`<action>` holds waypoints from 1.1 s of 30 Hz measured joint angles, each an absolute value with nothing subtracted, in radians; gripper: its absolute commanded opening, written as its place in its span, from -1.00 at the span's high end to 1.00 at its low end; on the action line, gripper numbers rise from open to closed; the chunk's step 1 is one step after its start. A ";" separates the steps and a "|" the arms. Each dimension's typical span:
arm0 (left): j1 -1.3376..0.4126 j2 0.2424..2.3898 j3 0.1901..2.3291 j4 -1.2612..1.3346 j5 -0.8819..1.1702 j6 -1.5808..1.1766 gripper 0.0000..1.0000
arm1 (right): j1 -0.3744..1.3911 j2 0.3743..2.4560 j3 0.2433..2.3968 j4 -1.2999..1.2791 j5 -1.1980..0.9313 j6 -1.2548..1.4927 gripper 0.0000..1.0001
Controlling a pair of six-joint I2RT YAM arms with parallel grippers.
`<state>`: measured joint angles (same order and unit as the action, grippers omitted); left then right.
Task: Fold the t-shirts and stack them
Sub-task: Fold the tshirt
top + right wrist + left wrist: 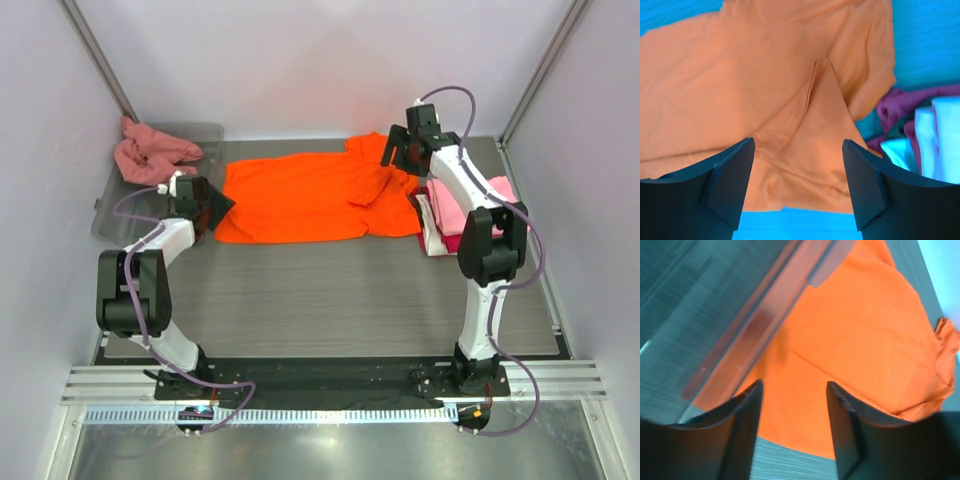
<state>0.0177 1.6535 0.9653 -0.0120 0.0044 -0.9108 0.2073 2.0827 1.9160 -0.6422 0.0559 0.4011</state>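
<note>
Sitting in clear tray [112,212], salmon-pink shirt [150,152]

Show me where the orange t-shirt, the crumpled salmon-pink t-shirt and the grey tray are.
orange t-shirt [300,200], top view, middle of its body.
salmon-pink t-shirt [150,152], top view, centre of the heap.
grey tray [110,220], top view, bare front part.

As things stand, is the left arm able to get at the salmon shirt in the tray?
Probably yes. The left arm holds its open jaws at the rim of the tray, and nothing lies between them and the salmon shirt.
</note>
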 measured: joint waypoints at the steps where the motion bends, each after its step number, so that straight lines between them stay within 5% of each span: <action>1: 0.010 1.648 0.965 -0.006 0.002 -0.902 -0.41 | 0.209 2.065 1.888 -0.628 0.060 0.403 -0.54; 6: -0.036 1.569 0.941 -0.019 -0.063 -0.863 -0.56 | 0.223 1.836 1.560 -0.504 0.079 0.458 -0.50; 12: -0.078 1.404 0.867 -0.076 -0.129 -0.826 -0.56 | 0.240 1.555 1.231 -0.373 0.115 0.512 -0.18; 16: -0.135 1.288 0.816 -0.085 -0.139 -0.821 -0.55 | 0.242 1.557 1.166 -0.333 0.155 0.516 0.09; 26: -0.165 1.274 0.685 -0.083 -0.139 -0.846 -0.44 | 0.242 1.572 0.991 -0.321 0.258 0.523 0.17; 33: -0.165 1.365 0.680 -0.064 -0.134 -0.857 -0.45 | 0.226 1.642 0.963 -0.309 0.308 0.524 0.41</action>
